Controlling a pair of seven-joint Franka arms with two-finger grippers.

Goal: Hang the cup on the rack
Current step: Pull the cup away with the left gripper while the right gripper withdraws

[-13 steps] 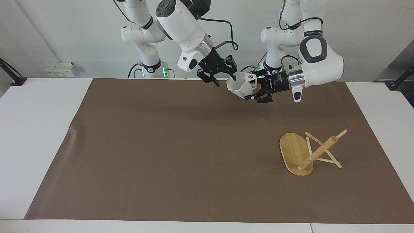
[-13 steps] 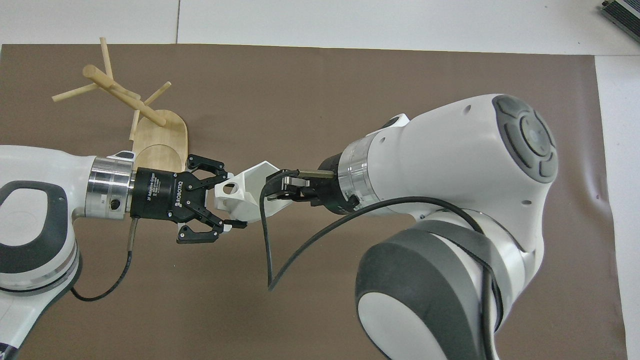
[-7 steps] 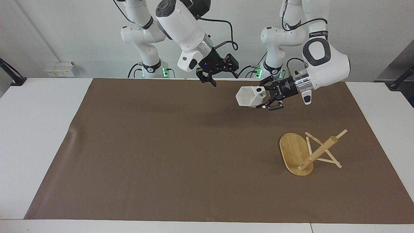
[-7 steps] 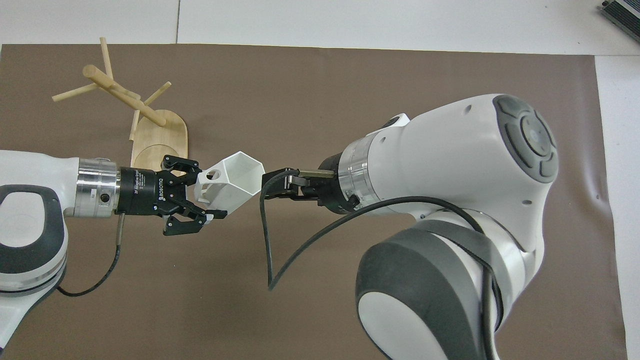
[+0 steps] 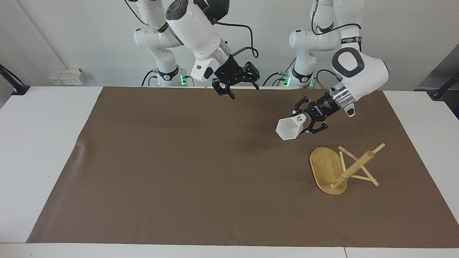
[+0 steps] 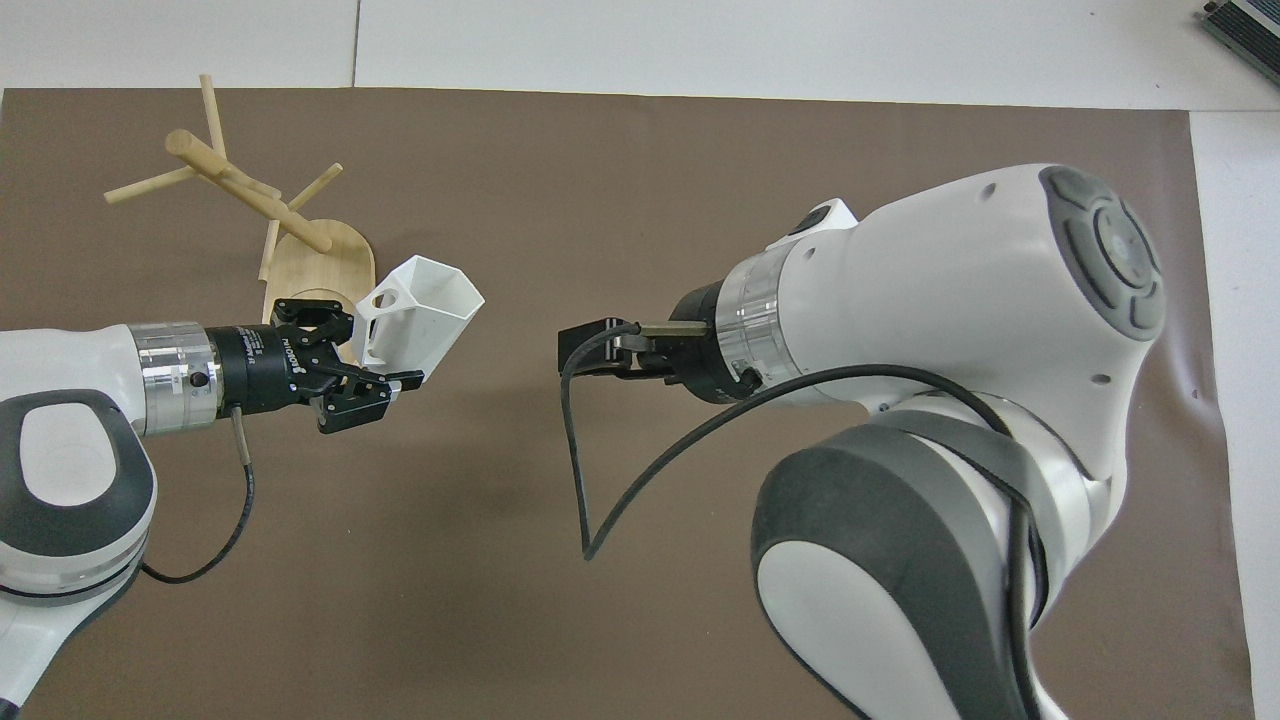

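Cup (image 5: pixel 289 129) gripped by body in left claw (image 5: pixel 307 120), up in air over brown mat (image 5: pixel 179 172), mouth tipped up & away from robots. Rack (image 5: pixel 340 168) standing on mat toward left arm's end, base flat, post upright, apart from cup. Right claw (image 5: pixel 235 86) w/ fingers spread, empty, raised over mat's robot-side edge. Worktop (image 5: pixel 36 143) white.
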